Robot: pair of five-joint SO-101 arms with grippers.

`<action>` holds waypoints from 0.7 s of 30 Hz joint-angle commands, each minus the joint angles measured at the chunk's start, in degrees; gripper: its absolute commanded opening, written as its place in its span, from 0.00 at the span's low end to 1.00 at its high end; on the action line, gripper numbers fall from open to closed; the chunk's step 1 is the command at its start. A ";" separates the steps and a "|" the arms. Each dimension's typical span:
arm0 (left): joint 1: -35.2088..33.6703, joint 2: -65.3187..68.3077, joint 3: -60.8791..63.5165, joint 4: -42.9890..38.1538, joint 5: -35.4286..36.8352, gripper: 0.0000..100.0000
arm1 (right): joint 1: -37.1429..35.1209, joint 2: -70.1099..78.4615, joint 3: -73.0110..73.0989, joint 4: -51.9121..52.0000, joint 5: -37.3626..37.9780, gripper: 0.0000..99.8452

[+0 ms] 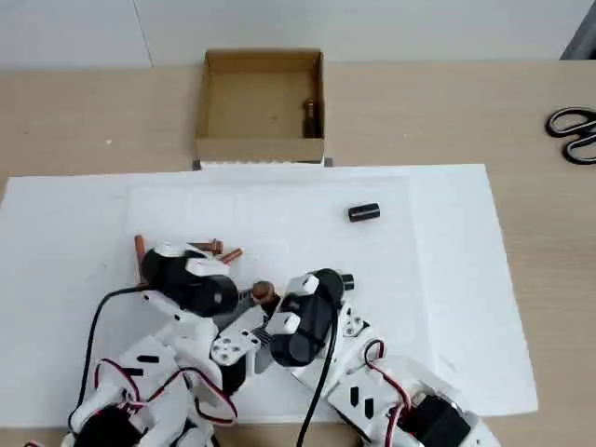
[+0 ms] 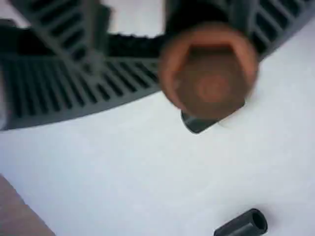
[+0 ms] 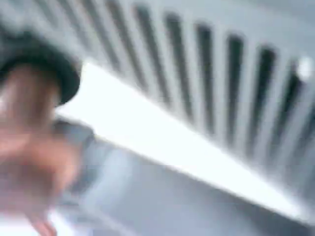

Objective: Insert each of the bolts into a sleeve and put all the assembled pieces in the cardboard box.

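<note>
Step in hand, as I read it: seating a bolt in a sleeve, mid-worktop, over the white sheet [image 1: 438,307].

Bolt [image 2: 209,83]: the hex head faces the left wrist camera at the tips of the left fingers [image 2: 74,93]. They look open, with a clear gap showing beside the head. A sleeve [image 2: 197,123] shows as a dark edge right behind the head, so I judge the shank is mostly or fully in. Right fingers [image 3: 236,83]: too near and blurred. I cannot tell how far open they are or what they hold.

Elsewhere: a spare sleeve [image 1: 364,212] lies on the sheet well beyond the fingers, towards the box [image 1: 261,149]. Loose bolts [image 1: 212,247] lie near the left fingers, on their box side. One finished piece [image 1: 312,116] is already in a corner of the box.

How I'd do it well:
- Hold bolt and sleeve on one axis; any tilt should jam the shank at the bore mouth.
- Push slowly, straight along the shank, until the head meets the sleeve rim.
- Release with one arm only once the other has a firm hold on the sleeve body. Held by the head alone, the sleeve may slide off on the way to the box.
- Lift clear of the loose bolts before swinging.

Risk: the arms are crowded, and a fast move could knock the pair apart.
</note>
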 commanded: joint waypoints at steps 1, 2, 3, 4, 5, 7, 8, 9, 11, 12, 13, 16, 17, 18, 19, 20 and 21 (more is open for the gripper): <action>-0.62 0.00 -0.48 -0.53 -0.26 0.20 | -0.13 -0.75 -0.62 -1.80 0.62 0.00; -0.62 0.00 -0.57 -0.53 -0.26 0.20 | -0.13 -0.75 -0.62 -1.80 0.62 0.00; -0.62 0.00 -0.57 -0.53 -0.44 0.21 | -0.04 -0.75 -0.62 -1.80 0.62 0.00; -0.70 0.00 -0.57 -0.53 -0.44 0.21 | -0.04 -0.75 -0.62 -1.80 0.62 0.00; -0.70 0.00 -0.66 -0.53 -0.53 0.21 | -0.04 -0.75 -0.62 -1.71 0.62 0.00; -0.70 0.00 -1.71 -0.53 -0.53 0.21 | 0.04 -0.75 -0.62 -1.71 0.62 0.00; -0.70 0.00 -2.59 -0.70 -0.44 0.21 | 0.04 -0.75 -0.53 -1.71 0.62 0.00; -0.70 0.09 -3.74 -0.79 -0.44 0.21 | 0.04 -0.66 -0.44 -1.71 0.62 0.00; -0.70 0.09 -5.58 -0.62 -0.44 0.21 | 0.13 -0.75 0.79 -1.71 0.62 0.00; -0.70 0.09 -6.20 -0.53 -0.53 0.21 | 0.13 -0.75 1.23 -1.71 0.53 0.00; -0.79 0.09 -6.64 -0.53 -0.53 0.21 | 0.13 -0.75 1.41 -1.80 0.53 0.00; -3.25 0.09 -8.40 -0.53 -1.58 0.19 | 0.13 -0.75 1.49 -1.98 0.53 0.00; -4.40 0.09 -8.84 -0.70 -3.08 0.17 | 0.13 -0.75 1.49 -1.98 0.53 0.00; -5.80 0.09 -9.10 -0.79 -4.84 0.13 | 0.22 -0.75 1.49 -1.98 0.53 0.00; -7.21 0.09 -9.27 -0.88 -6.59 0.09 | 0.66 -0.75 1.49 -1.98 0.53 0.00; -8.62 0.00 -9.27 -0.97 -8.18 0.04 | 1.36 -0.75 1.58 -2.15 0.53 0.00; -10.02 -0.09 -9.19 -1.67 -9.41 0.00 | 2.33 -0.75 1.58 -2.15 0.53 0.00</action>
